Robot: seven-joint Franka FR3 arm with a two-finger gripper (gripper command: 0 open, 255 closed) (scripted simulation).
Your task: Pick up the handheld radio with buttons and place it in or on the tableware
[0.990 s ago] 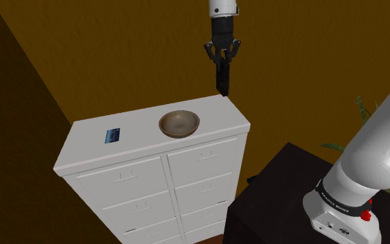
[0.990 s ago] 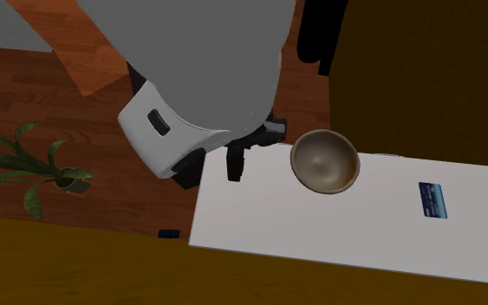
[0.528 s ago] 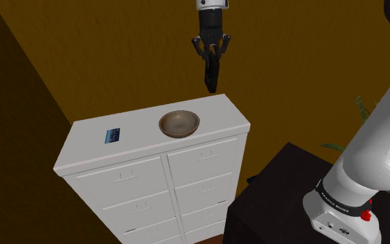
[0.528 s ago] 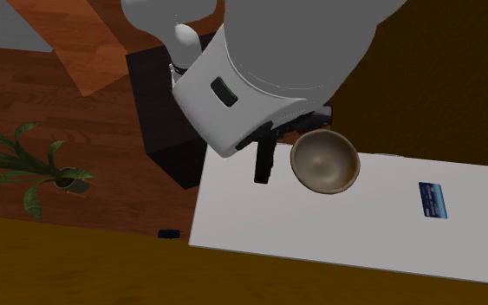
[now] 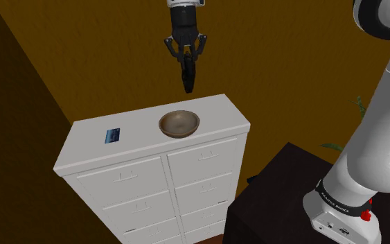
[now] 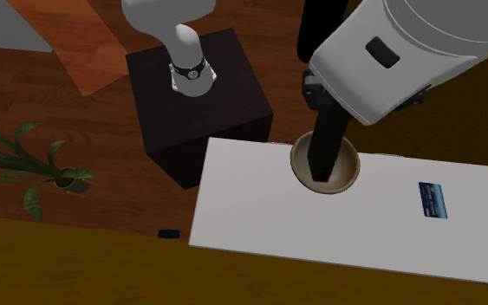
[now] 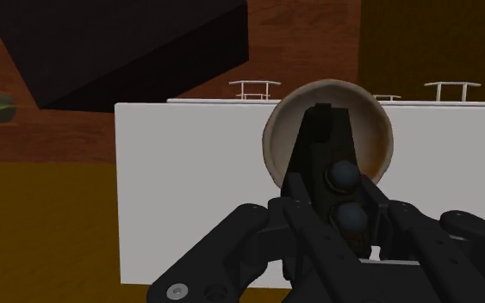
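1. The dark stand (image 5: 283, 201) sits at the shoulder view's lower right, beside a white chest of drawers (image 5: 152, 187).
2. On the chest's top, the small blue card (image 5: 113, 136) lies flat towards the shoulder view's left end, well apart from the brown bowl (image 5: 179, 124).
3. High over the bowl hangs the pincer (image 5: 188, 87), its fingers closed together on nothing.

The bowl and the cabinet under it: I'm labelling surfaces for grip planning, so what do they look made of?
Bowl: dull brown-grey with a soft sheen inside, perhaps wood or glazed ceramic; no grain shows. Cabinet: flat matte white, like painted wood, though the render leaves it open; thin pale wire handles, probably metal.
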